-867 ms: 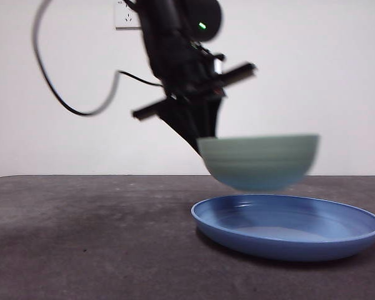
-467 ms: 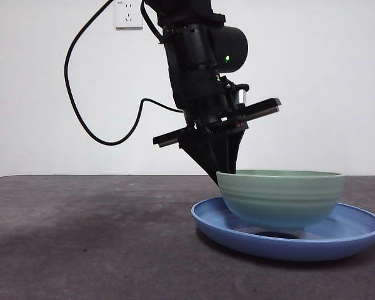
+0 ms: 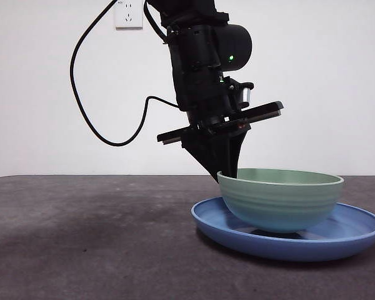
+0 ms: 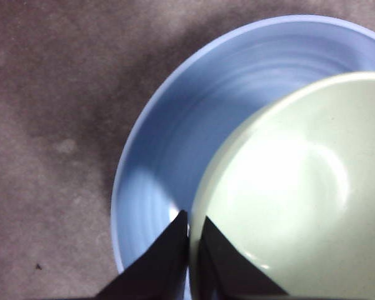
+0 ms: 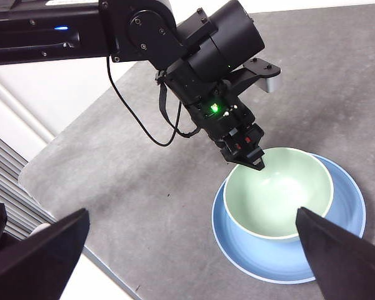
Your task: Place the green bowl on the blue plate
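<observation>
Front view, near to far. Plate (image 3: 356,234): wide, shallow, glossy blue, raised rim, concentric rings; lies flat on the dark matte table (image 3: 81,237). Bowl (image 3: 280,199): pale mint, faint ridges outside, smooth inside; sits in the plate, toward my side. I judge it stiff, light, slick-surfaced; thin rim is the natural hold. My left gripper (image 4: 192,240): jaws pinched on the bowl's left rim, one either side of the wall. Right gripper (image 5: 194,262): spread wide, empty, waiting well above.

The left wrist view cuts off the green bowl (image 4: 287,187) at three o'clock and the blue plate (image 4: 169,156) at six; the bowl hides the plate's centre.
</observation>
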You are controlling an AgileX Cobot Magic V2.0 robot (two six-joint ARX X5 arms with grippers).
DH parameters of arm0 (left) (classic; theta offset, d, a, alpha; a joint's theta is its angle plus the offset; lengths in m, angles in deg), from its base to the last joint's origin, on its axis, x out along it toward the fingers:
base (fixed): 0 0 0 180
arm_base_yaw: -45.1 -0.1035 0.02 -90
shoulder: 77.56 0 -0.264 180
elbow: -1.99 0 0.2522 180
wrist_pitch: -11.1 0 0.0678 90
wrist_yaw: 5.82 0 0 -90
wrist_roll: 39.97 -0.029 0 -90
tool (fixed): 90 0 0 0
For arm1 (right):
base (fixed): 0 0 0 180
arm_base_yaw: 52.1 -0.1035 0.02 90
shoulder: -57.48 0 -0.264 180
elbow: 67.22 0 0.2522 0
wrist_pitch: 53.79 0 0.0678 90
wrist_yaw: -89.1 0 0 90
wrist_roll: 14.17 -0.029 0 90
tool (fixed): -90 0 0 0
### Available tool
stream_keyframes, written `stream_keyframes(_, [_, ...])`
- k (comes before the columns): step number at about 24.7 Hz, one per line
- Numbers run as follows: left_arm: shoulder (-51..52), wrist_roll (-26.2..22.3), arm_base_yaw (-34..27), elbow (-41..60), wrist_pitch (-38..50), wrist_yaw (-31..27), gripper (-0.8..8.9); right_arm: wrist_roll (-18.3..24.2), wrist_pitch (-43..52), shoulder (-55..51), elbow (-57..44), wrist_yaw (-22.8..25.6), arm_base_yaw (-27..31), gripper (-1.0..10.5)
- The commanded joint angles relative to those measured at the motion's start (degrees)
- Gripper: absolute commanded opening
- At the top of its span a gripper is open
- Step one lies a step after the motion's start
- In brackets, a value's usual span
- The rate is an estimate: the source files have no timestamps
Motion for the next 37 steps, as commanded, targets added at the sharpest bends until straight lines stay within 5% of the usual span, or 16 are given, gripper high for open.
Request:
stream_keyframes(1, [-1.6,-0.7,0.7,-1.9,-0.1,-0.2,0.39,0.6,0.6,0.3,0.9,0.2,-0.2,6.2])
stream_keyframes(4, [-1.6,-0.6,0.8,-1.9,-0.2,-0.2,0.59,0.6,0.6,0.3,0.9,0.2,-0.2,6.2])
stream_keyframes(10, [-1.6,-0.3,0.7,-2.9,-0.7,-0.2,4.02,0.6,0.6,0.3,0.9,1.3,-0.2,6.2])
stream_keyframes(14, [-1.6,-1.2,0.5,-8.8,-10.3,-0.1,4.42,0.6,0.6,0.3,0.9,1.3,-0.2,6.2])
stream_keyframes(17, [-1.1,-4.1,0.5,-15.8,-18.9,-0.1,5.66,0.5,0.6,0.3,0.9,1.3,-0.2,6.2])
stream_keyframes(20, [0.7,-6.8,0.5,-20.6,-27.1,-0.1,5.67,0.5,0.5,0.3,0.9,1.3,-0.2,6.2])
stream_keyframes(37, [45.9,-11.1,0.5,-7.7,-27.9,-0.3,5.67,0.5,0.2,0.2,0.9,1.3,-0.2,6.2])
